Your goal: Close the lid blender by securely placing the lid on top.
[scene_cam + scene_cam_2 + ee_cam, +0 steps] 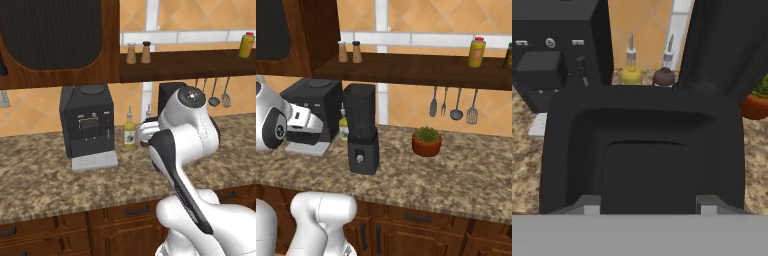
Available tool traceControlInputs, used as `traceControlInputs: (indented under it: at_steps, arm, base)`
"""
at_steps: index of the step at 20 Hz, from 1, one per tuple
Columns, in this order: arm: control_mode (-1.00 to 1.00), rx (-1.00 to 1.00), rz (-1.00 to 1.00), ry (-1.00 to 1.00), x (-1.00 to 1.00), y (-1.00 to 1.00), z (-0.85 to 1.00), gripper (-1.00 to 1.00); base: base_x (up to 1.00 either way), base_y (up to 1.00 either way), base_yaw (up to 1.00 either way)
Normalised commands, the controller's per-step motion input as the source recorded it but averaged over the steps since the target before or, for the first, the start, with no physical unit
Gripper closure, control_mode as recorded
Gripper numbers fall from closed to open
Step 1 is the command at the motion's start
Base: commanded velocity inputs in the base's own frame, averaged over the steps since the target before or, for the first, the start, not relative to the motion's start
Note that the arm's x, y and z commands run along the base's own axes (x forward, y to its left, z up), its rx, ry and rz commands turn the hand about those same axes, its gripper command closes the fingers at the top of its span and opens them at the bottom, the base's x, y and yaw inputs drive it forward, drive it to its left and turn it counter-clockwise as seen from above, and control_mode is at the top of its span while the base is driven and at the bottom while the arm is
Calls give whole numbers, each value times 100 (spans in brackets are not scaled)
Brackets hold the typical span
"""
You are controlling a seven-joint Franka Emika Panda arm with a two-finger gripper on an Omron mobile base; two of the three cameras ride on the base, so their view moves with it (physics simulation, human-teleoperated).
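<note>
The lid (643, 150) is held in the end effector (647, 207), whose jaws are clamped on the two sides of its raised centre; in the hand view it spreads wide and black right in front of the camera, raised centre facing out. The blender (361, 129) stands on the surface (456, 170) with its jar top bare, so the lid is not yet on. In the hand view the jar rises just behind the lid and to the right, which suggests the lid sits lower than the jar rim and off to one side of it.

Beside the blender, on the arm's side, a yellow bottle (129, 132) stands close, with the coffee machine (87, 121) beyond that. On the blender's far side, a potted plant (427, 140) sits well apart.

Risks, as I judge them: a sideways move at this height could knock the jar and tip the narrow blender. A lid brought down tilted or turned off-square may catch on one corner and rest crooked. The bottle is near enough for the arm to clip.
</note>
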Motion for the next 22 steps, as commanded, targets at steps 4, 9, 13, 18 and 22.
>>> traceControlInputs:
  at_steps: [4, 9, 13, 18, 22]
  arm:
    - [-100, 0, 0, -6, -6, 0, 100, 100]
    - [-100, 0, -3, 0, 0, -6, 94, 100]
    - [-100, 0, -11, 7, 3, -33, 60, 100]
    - [-100, 0, -11, 11, 15, -44, 18, 100]
    - [-100, 0, -2, 9, 36, -42, 0, 100]
  base:
    - [0, 0, 0]
    - [0, 0, 0]
    - [0, 0, 0]
    - [0, 0, 0]
    - [0, 0, 0]
